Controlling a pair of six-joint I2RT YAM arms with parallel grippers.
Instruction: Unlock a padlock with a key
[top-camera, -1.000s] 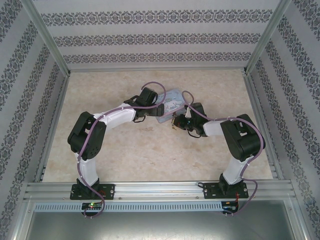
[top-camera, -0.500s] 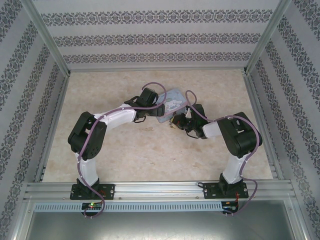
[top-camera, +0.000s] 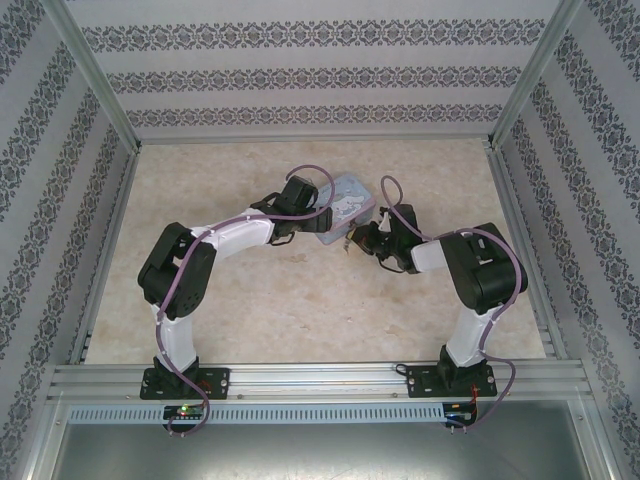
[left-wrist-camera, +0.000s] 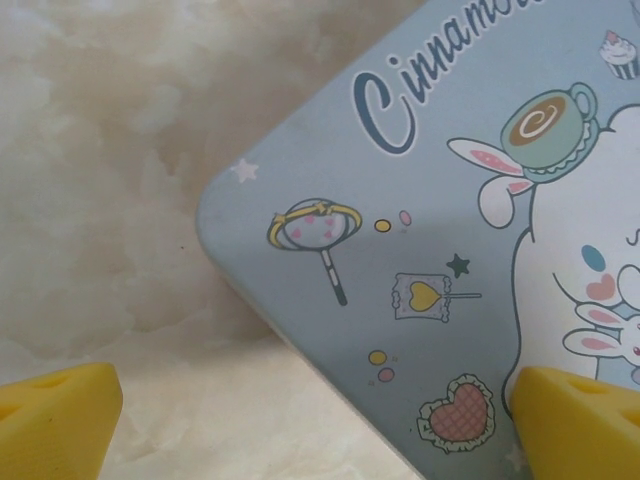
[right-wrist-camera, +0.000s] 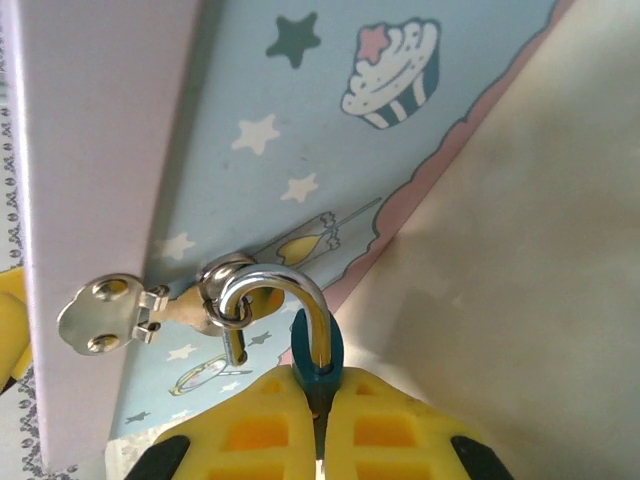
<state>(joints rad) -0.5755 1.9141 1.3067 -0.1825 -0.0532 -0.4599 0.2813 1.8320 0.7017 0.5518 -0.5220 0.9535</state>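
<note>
Right hand (right-wrist-camera: 318, 400): I am clamping it nearly shut, yellow fingers (right-wrist-camera: 250, 432) pinching the padlock (right-wrist-camera: 318, 358) by its teal body, with only the top of the body peeking out between them. The shackle (right-wrist-camera: 280, 282) is arching up from the body and hooking through the ring of the silvery hasp (right-wrist-camera: 105, 312) on the tin (right-wrist-camera: 330, 130). Its shorter leg is hanging free, clear of the body.

Left hand (left-wrist-camera: 315, 425): I am holding it spread wide, gripping nothing. One finger is hovering over the counter (left-wrist-camera: 90, 150), the other over the printed lid by the rounded corner; contact I cannot tell.

The tin is lying mid-counter, with both hands meeting at its near side.
</note>
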